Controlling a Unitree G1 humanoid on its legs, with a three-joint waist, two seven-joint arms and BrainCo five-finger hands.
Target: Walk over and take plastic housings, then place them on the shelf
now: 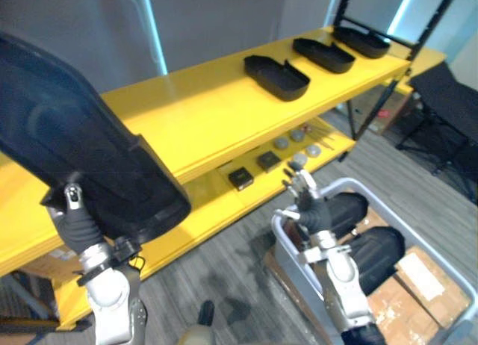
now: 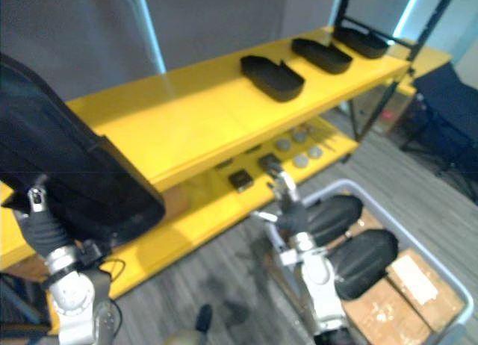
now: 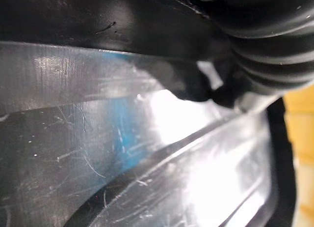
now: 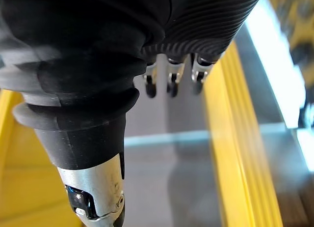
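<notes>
A large black plastic housing (image 1: 75, 136) hangs close at the left, above the left end of the yellow shelf's top board (image 1: 194, 113). My left hand (image 1: 73, 210) is under its near edge, shut on it; its glossy inner face (image 3: 122, 153) shows in the left wrist view. Three more black housings (image 1: 276, 76) (image 1: 323, 54) (image 1: 362, 40) lie in a row along the top board towards the right. My right hand (image 1: 302, 192) is open and holds nothing, its fingers (image 4: 169, 79) straight, above the grey bin (image 1: 280, 237). Two further housings (image 1: 347, 210) (image 1: 381, 255) lie in that bin.
The shelf's lower board (image 1: 258, 182) carries small dark squares and grey discs. Cardboard boxes (image 1: 426, 274) sit in the bin on the grey floor. A black frame and seat (image 1: 448, 106) stand at the far right, past the shelf's end.
</notes>
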